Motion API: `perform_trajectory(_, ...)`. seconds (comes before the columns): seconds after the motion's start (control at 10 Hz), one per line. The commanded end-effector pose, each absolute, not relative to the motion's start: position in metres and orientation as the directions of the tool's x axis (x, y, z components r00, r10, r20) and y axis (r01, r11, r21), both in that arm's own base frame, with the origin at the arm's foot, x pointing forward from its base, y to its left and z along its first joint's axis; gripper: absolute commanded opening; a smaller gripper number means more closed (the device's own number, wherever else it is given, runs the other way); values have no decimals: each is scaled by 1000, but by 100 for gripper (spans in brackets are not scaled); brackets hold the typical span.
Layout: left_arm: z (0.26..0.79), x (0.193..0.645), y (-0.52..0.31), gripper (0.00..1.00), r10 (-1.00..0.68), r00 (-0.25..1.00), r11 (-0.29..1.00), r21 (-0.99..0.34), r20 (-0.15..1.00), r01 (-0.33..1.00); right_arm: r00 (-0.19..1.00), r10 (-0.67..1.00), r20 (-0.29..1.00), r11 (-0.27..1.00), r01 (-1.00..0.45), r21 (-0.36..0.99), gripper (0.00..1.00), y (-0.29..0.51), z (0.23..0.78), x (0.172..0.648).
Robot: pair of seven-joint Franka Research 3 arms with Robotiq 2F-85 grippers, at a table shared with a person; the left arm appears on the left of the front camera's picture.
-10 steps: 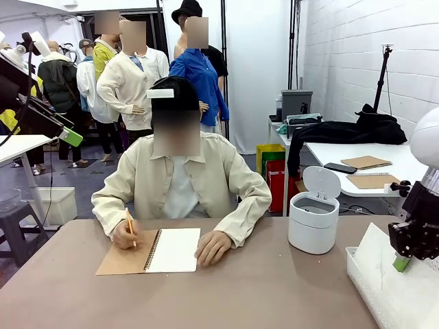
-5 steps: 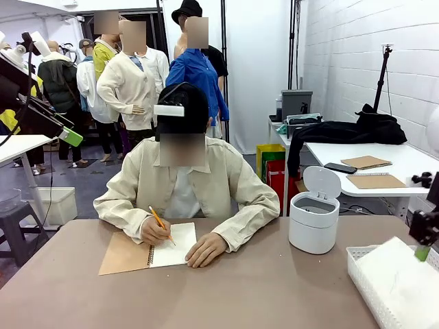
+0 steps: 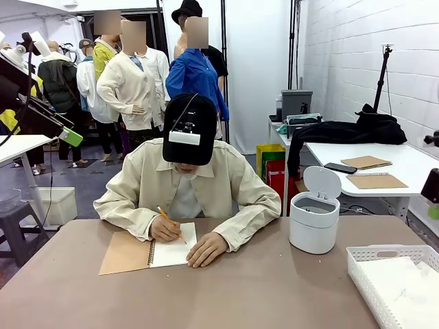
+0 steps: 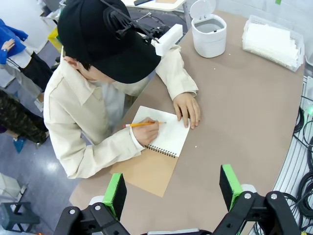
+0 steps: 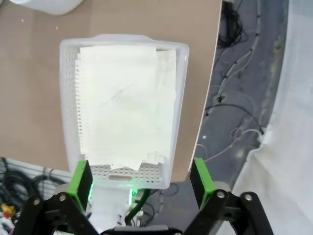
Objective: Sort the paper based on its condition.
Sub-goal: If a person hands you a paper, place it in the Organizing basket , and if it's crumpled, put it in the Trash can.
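Several white sheets of paper [image 5: 127, 103] lie stacked in the white slotted basket [image 5: 122, 40], some with torn or ragged edges. High above it my right gripper [image 5: 142, 178] stands open with nothing between its jaws. In the front view the paper [image 3: 405, 288] fills the basket [image 3: 384, 252] at the table's right front corner, and one green pad [image 3: 435, 212] shows at the right edge. My left gripper [image 4: 173, 188] is open and holds nothing, high above the table, looking down on the person and the notebook.
A person at the far side writes with a pencil [image 4: 142, 124] in a spiral notebook [image 3: 147, 252] with a brown card cover, the other hand resting on its page. A white lidded bin [image 3: 313, 221] stands open to the left of the basket, farther back. Bare tabletop [image 3: 260, 288] lies between.
My right gripper opened, let a sheet drop into the basket and drew up and away to the right. The person bent lower over the notebook and kept writing.
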State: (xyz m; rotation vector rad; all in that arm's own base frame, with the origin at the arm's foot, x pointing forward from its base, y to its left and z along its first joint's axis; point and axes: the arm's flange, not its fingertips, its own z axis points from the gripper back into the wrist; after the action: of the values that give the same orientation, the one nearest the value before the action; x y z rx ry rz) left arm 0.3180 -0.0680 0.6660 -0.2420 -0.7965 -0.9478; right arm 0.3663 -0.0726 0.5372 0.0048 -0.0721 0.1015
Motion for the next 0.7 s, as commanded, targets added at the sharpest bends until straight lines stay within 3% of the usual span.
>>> perform_trajectory(0.0,666,318,-67,100,-630,329,581,145,704,801,985,137,108,990,-140,28,100,-68,549,369)
perform_trajectory(0.6,666,318,-67,100,-630,329,581,145,704,801,992,101,72,995,-101,1,100,-73,537,366)
